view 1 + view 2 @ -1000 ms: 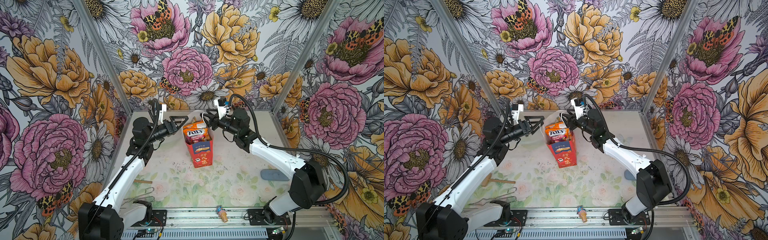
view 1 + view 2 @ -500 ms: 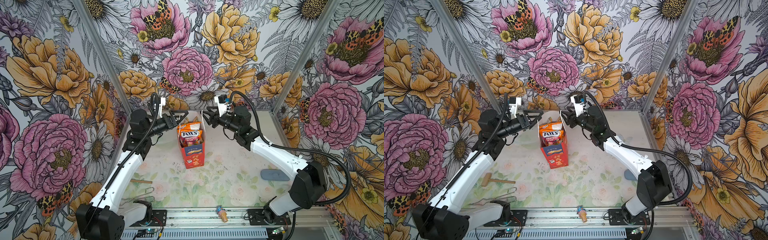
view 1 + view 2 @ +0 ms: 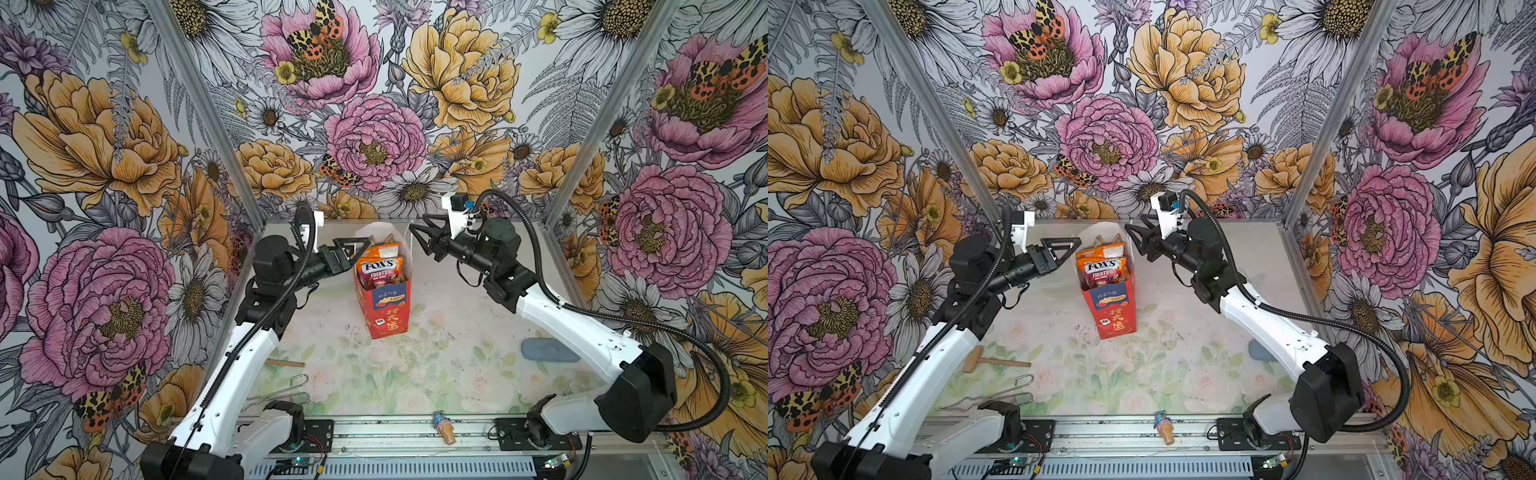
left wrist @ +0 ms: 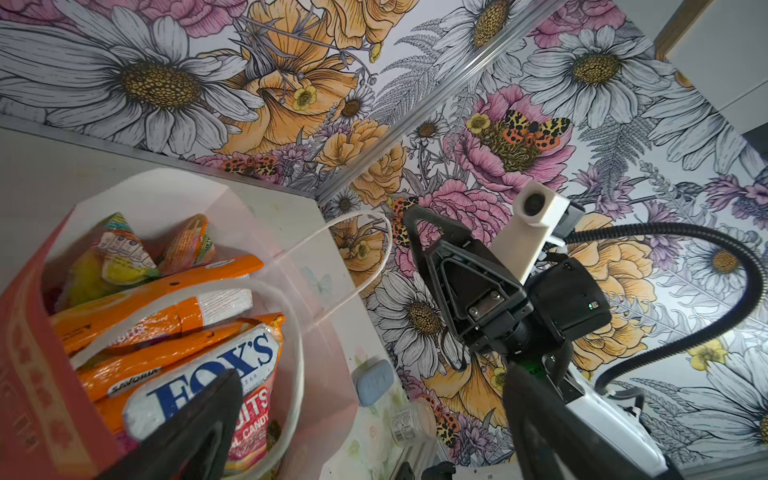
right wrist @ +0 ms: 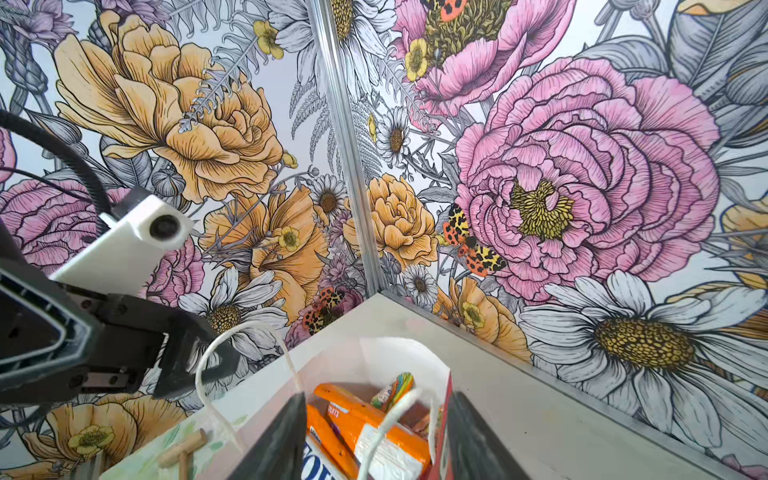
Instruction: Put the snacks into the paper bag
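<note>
- Left pincer (image 3: pixel 358 251): the jaws are spread wide and hold nothing. It hangs above the worktop (image 3: pixel 457 374), just beside the upper left edge of the paper bag (image 3: pixel 388 311), with its tips turned toward the bag's mouth in both top views. In the left wrist view one dark finger (image 4: pixel 195 428) crosses in front of the FOX'S packet (image 4: pixel 216 370).
- Right pincer (image 3: pixel 420 240): the jaws stand partly apart, with nothing seen clamped between them. The tips are just beside the bag's upper right edge, close to a white string handle (image 4: pixel 374 249). In the right wrist view a loop of handle shows in the gap between the two fingers. Whether anything touches cannot be told.
- Paper bag (image 3: pixel 1115 307): it stands upright with its mouth open on the rear middle of the worktop, between the two pincers. The upper part is white and the lower part red, with a blue panel and gold characters.
- Snacks: all those visible are inside the bag, rising past its red front edge. The FOX'S packet (image 3: pixel 380 268) is foremost and an orange-and-white packet (image 3: pixel 384 251) sits behind it. A yellow packet (image 4: pixel 112 266) and a striped multicolour packet (image 5: pixel 395 388) are at the back.
- Surroundings: a wooden mallet (image 3: pixel 976 359) and wire tongs (image 3: pixel 1000 395) lie at the front left, near the left arm's base. A blue-grey pad (image 3: pixel 548 350) lies at the right, partly behind the right arm. An ice-cream-cone toy (image 3: pixel 444 426) rests on the metal rail (image 3: pixel 374 436) at the front edge.
</note>
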Controlling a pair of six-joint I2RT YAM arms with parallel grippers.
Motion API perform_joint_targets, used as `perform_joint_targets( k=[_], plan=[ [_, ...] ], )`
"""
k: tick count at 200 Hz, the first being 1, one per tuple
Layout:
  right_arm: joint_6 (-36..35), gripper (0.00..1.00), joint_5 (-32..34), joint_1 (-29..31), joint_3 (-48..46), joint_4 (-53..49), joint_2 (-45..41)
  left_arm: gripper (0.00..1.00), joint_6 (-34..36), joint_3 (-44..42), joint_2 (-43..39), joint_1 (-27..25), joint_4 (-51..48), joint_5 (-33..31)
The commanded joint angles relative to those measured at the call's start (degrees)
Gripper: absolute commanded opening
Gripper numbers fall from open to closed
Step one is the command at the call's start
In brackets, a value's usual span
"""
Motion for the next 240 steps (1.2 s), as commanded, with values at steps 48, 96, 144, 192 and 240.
perform_joint_targets(
  k=[48, 96, 144, 192, 240],
  plan=[
    [-10.8, 0.58, 13.7, -1.5, -3.3, -25.9, -19.4, 0.99, 11.8, -0.6, -11.8, 10.7, -18.5, -8.4],
    [-13.4, 0.64, 24.9, -10.7, -9.8, -34.4, -32.6, 0.99, 15.7, -4.2, -13.6, 13.8, -19.4, -18.6],
    [-10.5, 0.64, 25.3, -18.3, -15.5, -33.4, -33.6, 0.99, 20.4, -9.9, -14.1, 13.8, -13.8, -26.2],
    [-8.5, 0.64, 32.2, -22.9, -26.0, -18.1, -29.3, 0.99, 19.3, -16.0, -17.2, 14.0, -5.1, -28.9],
    [-9.3, 0.65, 31.1, -27.2, -42.5, 8.6, -23.7, 0.99, 20.0, -18.0, -16.8, 13.9, -2.2, -32.2]
  ],
)
